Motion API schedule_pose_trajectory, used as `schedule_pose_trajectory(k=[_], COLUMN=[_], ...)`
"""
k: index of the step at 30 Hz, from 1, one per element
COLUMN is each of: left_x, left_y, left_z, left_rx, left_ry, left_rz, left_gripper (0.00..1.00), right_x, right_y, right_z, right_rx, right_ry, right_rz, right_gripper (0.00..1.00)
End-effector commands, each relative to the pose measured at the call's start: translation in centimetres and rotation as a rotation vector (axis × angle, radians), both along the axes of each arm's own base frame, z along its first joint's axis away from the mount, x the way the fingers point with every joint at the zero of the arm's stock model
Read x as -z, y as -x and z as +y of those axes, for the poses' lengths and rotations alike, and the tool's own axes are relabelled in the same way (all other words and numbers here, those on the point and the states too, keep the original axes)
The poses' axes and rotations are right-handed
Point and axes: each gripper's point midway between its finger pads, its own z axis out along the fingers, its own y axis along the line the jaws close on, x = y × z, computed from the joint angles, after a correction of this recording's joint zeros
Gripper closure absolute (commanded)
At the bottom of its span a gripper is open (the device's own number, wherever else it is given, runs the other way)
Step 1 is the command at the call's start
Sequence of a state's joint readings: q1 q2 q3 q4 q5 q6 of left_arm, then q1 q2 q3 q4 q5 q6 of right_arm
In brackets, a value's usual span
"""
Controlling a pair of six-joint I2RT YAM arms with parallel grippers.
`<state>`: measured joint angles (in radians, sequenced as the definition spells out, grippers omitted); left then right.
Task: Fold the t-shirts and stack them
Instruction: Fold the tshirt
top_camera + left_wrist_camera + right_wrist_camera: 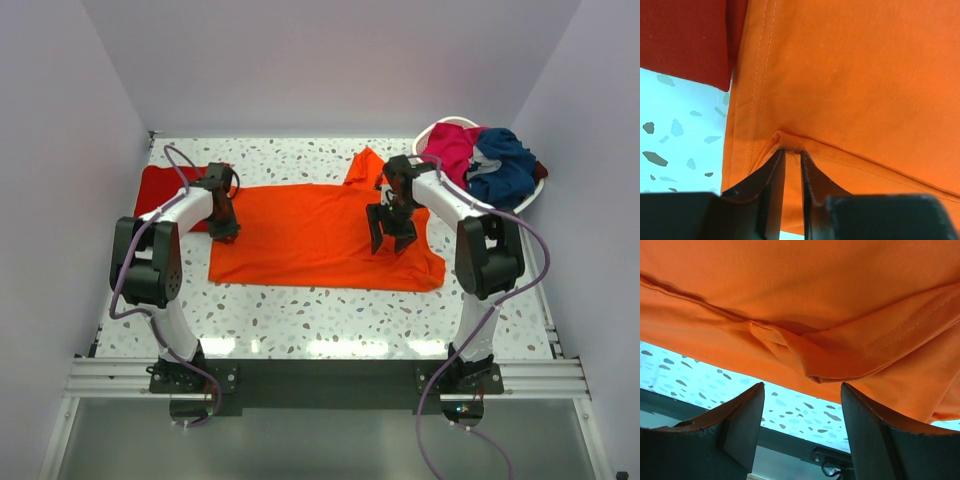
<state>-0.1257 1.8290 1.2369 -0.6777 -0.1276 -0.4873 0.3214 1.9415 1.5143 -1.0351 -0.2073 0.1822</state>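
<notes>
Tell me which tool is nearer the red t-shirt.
Left. The left tool pinches the edge of the orange t-shirt right beside the red t-shirt; the right tool hangs open over the orange cloth's opposite end, well away.

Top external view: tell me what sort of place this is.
Probably a lab robot cell: plain walls enclose a speckled tabletop, two arms sit bolted to a metal rail, and a white basket holds t-shirts.
</notes>
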Motion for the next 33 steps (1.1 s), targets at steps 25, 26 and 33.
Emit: schedule_pose_trajectory(k=[25, 26, 33], left_x=[-1.8, -1.8, -2.4], left_y=[-1.2, -1.1, -0.8], left_z=[0.5, 0.5, 0.6], left_rx=[0.003, 0.004, 0.005], left_ry=[-0.029, -0.031, -0.036], left_rz=[-0.066, -0.066, -0.073], left_gripper=[1.00, 1.00, 1.00], right_x=[2.0, 2.2, 2.6], right_y=[-2.3, -2.5, -3.6], right_z=[0.0, 0.0, -0.4], right_rx=[0.020, 0.021, 0.016], right_ry=[0.054, 0.058, 0.089], right_rz=[-0.092, -0.094, -0.130], right_gripper=[0.72, 0.73, 0.72])
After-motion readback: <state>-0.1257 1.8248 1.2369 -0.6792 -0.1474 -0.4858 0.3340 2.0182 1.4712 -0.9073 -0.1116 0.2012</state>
